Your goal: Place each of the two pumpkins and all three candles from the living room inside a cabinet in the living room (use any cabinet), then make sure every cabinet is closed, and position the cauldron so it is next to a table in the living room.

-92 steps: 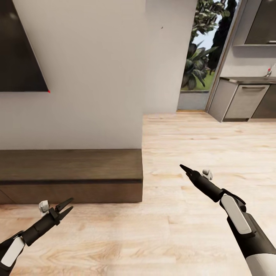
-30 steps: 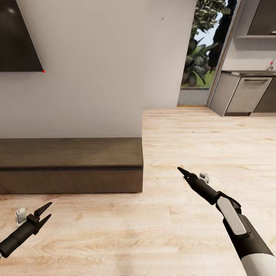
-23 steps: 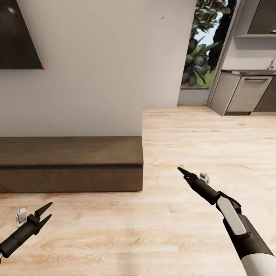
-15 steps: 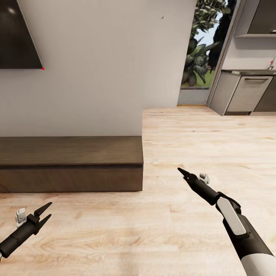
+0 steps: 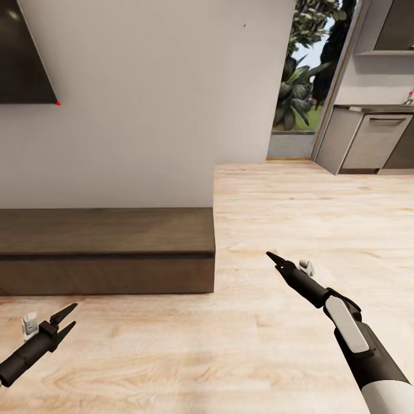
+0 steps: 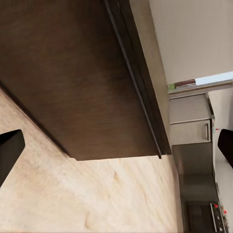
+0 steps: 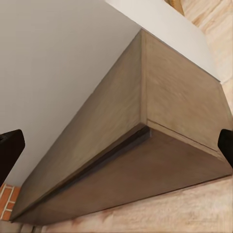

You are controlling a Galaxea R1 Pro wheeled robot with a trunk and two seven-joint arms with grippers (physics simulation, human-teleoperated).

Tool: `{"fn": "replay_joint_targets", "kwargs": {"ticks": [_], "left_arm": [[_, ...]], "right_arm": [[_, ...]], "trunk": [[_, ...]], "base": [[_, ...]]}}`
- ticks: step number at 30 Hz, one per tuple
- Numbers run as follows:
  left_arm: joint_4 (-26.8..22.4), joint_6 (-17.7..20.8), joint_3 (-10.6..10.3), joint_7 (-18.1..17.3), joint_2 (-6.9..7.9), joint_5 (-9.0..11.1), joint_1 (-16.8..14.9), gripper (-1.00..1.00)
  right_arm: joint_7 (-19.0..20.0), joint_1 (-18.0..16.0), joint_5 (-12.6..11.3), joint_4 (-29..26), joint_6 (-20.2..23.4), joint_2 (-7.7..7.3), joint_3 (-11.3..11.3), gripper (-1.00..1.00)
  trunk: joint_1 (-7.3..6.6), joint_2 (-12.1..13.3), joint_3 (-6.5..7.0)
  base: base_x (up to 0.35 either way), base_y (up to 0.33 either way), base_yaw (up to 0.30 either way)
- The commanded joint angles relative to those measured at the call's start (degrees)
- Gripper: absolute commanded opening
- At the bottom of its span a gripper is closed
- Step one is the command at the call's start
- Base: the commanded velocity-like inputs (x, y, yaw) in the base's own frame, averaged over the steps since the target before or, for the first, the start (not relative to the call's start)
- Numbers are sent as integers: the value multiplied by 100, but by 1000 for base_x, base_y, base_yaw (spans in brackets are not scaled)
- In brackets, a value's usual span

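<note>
We face the cabinet (image 5: 106, 250) against the white wall (image 5: 144, 98); its dark front is flush and shut, and its left end is cut off by the picture's edge. Our left pincer (image 5: 64, 321) hangs over the wooden floor (image 5: 230, 345) just before the cabinet, its two fingers spread apart and empty. Our right pincer (image 5: 271, 257) hovers over the floor to the right of the cabinet's end; the head view shows a single point, as if closed, yet the right wrist view shows dark tips at opposite edges, so we cannot tell its state. A dark screen (image 5: 23, 57) is partly cropped at upper left. A kitchen counter (image 5: 368, 138) stands beyond.
</note>
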Motion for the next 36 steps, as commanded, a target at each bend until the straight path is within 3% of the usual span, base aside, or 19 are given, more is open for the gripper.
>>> {"fn": "replay_joint_targets", "kwargs": {"ticks": [1,36], "left_arm": [[3,43,7,-7,0,22,-4,100],[3,44,8,3,9,29,-4,100]], "right_arm": [[3,-3,-29,2,41,1,-10,100],[6,-3,-21,-2,36,-7,-10,100]], "trunk": [[1,-2,-5],[1,-2,-5]], "base": [[238,0,0],[213,0,0]]}}
